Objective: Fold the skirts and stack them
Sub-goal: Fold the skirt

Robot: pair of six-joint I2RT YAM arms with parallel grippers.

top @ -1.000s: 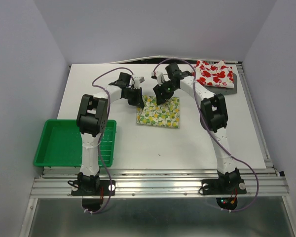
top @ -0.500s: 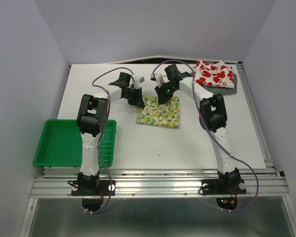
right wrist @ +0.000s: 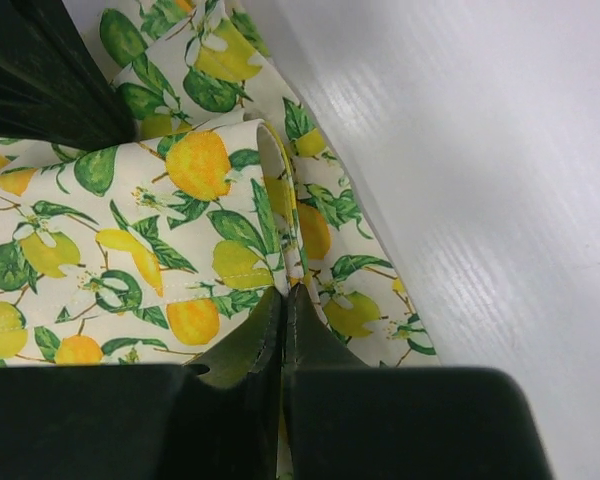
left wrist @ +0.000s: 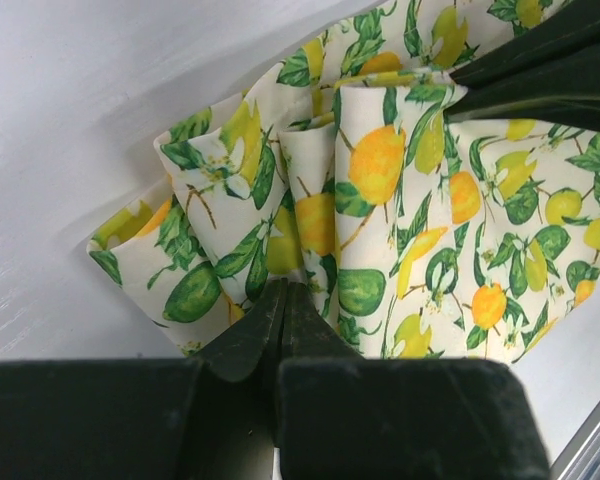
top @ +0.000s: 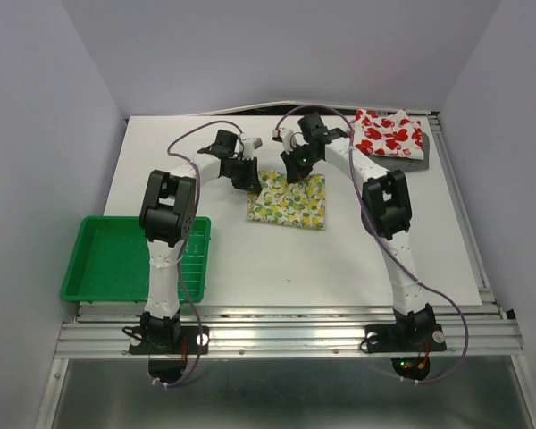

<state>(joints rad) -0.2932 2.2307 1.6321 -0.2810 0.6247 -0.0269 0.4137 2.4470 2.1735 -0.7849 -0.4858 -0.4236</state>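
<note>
The lemon-print skirt (top: 288,203) lies folded near the middle of the table, its far edge bunched into pleats (left wrist: 380,190). My left gripper (top: 247,175) is shut on the far left corner of that skirt (left wrist: 284,284). My right gripper (top: 294,172) is shut on its far edge a little to the right (right wrist: 283,292). The other arm's dark fingers show at the top of each wrist view. The red-print skirt (top: 389,132) sits folded at the back right, on top of the grey skirt (top: 409,162), of which only an edge shows.
A green plastic tray (top: 125,261) stands at the front left beside the left arm's base. Purple cables arc over both arms near the back. The white table (top: 277,264) ends at a metal rail in front.
My right gripper has closed on the far edge of the lemon-print skirt. The left gripper has kept its grip and both arms have barely moved.
</note>
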